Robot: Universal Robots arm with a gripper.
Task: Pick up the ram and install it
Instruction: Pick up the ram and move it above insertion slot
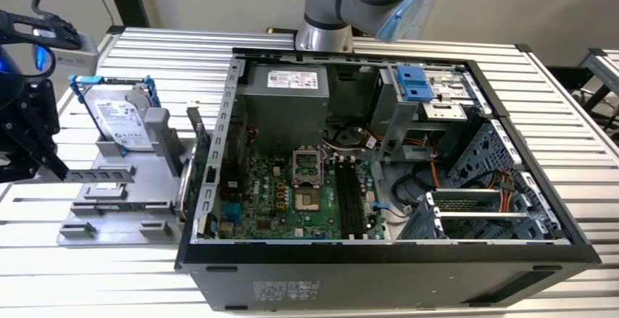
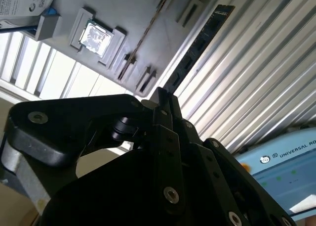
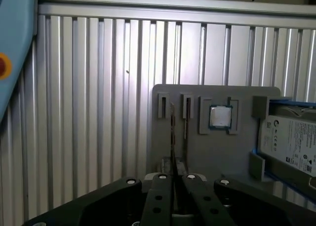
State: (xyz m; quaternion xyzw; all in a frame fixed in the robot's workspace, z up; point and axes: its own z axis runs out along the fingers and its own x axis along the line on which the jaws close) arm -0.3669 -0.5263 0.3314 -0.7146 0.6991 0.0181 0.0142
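In the second wrist view the ram (image 2: 197, 48) is a long, thin dark stick with black chips. It juts out from my gripper (image 2: 163, 101), whose fingers are shut on one end of it. The first wrist view shows the ram (image 3: 172, 132) edge-on as a thin line rising from between the closed fingers (image 3: 162, 186), above the slots of the grey holder (image 3: 207, 157). In the exterior view my gripper (image 1: 43, 160) hangs at the far left, beside the grey holder (image 1: 116, 202) and away from the open computer case (image 1: 387, 253). The motherboard's long memory slots (image 1: 350, 198) lie inside the case.
A silver hard drive in a blue frame (image 1: 121, 115) stands on the holder, and a square silver processor (image 3: 220, 116) sits in its pocket. The arm's base (image 1: 324, 35) stands behind the case. The table top is ribbed aluminium (image 1: 541, 86). A blue drive bay (image 1: 414, 82) is in the case's far corner.
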